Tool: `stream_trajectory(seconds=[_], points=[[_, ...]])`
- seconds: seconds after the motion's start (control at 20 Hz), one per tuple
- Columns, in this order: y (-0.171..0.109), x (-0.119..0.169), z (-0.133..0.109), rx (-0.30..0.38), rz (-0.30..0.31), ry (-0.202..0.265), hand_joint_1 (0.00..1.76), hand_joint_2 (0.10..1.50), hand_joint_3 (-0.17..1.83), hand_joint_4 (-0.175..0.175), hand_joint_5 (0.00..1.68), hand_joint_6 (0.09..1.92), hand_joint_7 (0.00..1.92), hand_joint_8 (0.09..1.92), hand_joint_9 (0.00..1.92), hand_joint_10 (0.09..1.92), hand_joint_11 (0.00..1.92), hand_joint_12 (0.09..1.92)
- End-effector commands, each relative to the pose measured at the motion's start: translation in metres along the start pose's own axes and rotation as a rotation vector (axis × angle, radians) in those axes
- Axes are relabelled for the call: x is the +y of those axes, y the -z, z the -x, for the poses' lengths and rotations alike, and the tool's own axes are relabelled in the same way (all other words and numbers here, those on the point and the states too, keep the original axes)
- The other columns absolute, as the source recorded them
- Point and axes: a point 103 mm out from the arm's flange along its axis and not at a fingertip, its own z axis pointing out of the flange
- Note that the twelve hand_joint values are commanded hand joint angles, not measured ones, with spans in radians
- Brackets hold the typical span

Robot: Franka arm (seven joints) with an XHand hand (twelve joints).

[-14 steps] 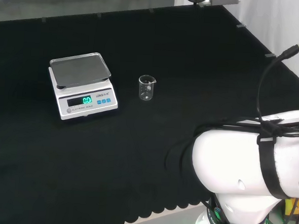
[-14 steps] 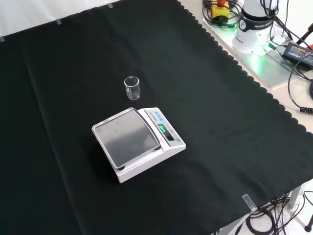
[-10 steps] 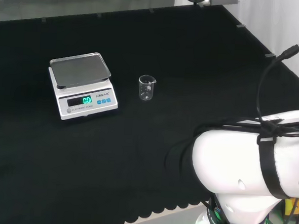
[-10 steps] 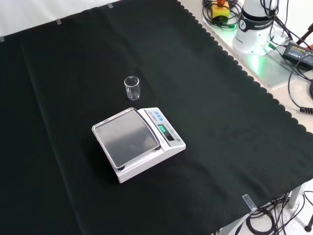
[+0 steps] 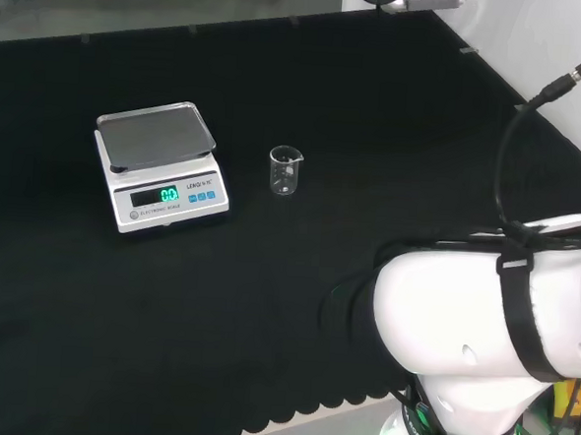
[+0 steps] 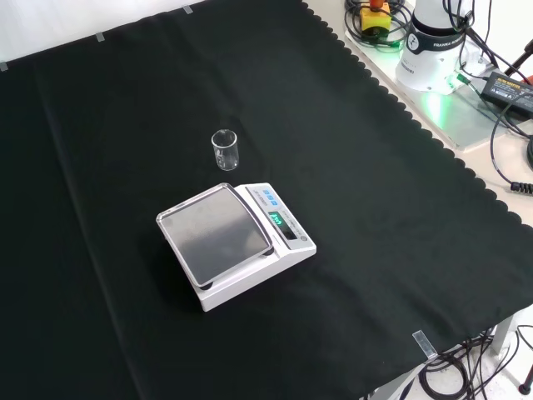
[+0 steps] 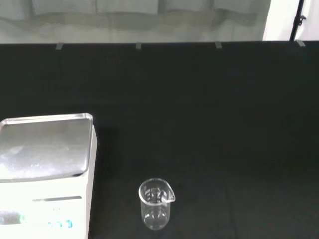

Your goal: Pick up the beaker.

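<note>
The beaker (image 5: 284, 171), upright at the scale's (image 5: 160, 166) 3 o'clock in the head view, looks light, slick, breakable; grasp mid-wall; the hand's state can't be told.

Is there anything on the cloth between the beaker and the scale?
No. In the head view, bare black cloth separates the beaker from the scale; the front view shows the same narrow gap.

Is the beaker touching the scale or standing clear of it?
Apart. The head view shows black cloth between the beaker and the scale; the front view shows a gap too.
</note>
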Motion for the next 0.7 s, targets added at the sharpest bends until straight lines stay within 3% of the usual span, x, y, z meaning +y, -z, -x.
stream_trajectory(seconds=[0.05, 0.3, 0.7], points=[[-0.016, 0.035, -0.002, 0.023, -0.046, 0.040, 0.35, 1.02, -0.13, -0.028, 0.06, 0.09, 0.00, 0.46, 0.26, 0.09, 0.06, 1.51], [-0.035, 0.066, -0.007, 0.060, -0.066, 0.077, 0.35, 1.02, -0.12, -0.033, 0.07, 0.09, 0.00, 0.49, 0.26, 0.09, 0.06, 1.51], [-0.067, 0.102, -0.009, 0.103, -0.110, 0.098, 0.36, 1.01, -0.12, -0.047, 0.13, 0.09, 0.00, 0.53, 0.28, 0.09, 0.06, 1.51]])
